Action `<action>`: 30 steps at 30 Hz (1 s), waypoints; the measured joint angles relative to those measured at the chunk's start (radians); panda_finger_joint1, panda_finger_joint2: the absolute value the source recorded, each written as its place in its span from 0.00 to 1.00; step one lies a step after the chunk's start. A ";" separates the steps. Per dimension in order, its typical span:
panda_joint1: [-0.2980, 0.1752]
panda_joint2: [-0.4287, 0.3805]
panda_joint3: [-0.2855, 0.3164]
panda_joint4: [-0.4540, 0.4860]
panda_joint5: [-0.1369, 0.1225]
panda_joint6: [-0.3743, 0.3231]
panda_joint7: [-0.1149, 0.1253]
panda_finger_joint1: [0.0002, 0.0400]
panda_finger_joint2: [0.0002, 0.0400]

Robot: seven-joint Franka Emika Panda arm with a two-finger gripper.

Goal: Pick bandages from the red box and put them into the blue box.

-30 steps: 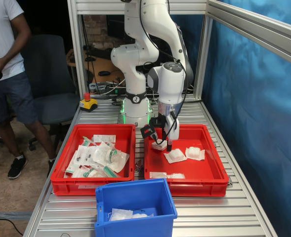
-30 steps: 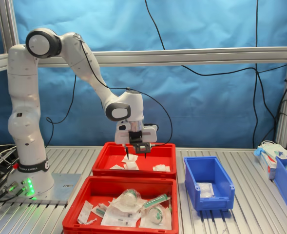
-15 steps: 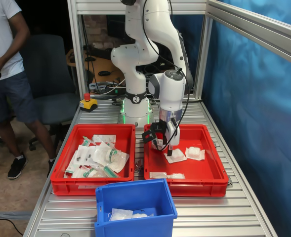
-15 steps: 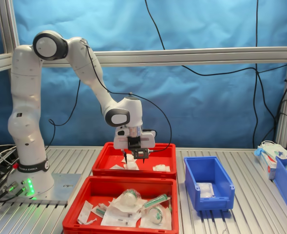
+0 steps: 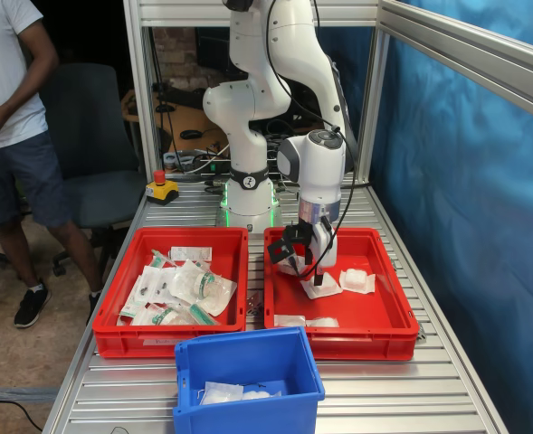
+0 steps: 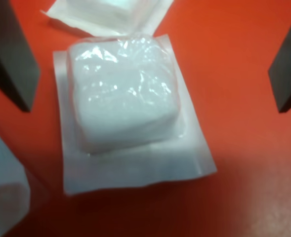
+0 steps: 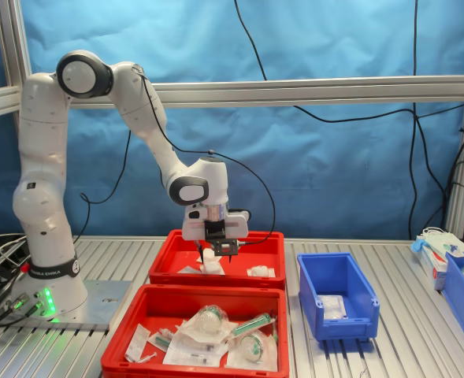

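The gripper (image 5: 309,268) hung low inside the red box (image 5: 388,315), its jaws spread wide with nothing between the pads: in the wrist view the two dark fingers (image 6: 11,52) stood apart on either side of a white padded bandage (image 6: 125,106) that lay flat on the red floor, untouched by either. A second packet (image 6: 108,14) overlapped that bandage's far edge, and in the first exterior view more bandages (image 5: 356,281) lay to the first exterior view's right of the gripper. The blue box (image 5: 248,375) stood in front of the two red trays, already holding white packets (image 5: 221,392).
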 joint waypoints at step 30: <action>0.010 0.099 0.045 -0.006 0.000 0.080 0.037 1.00 1.00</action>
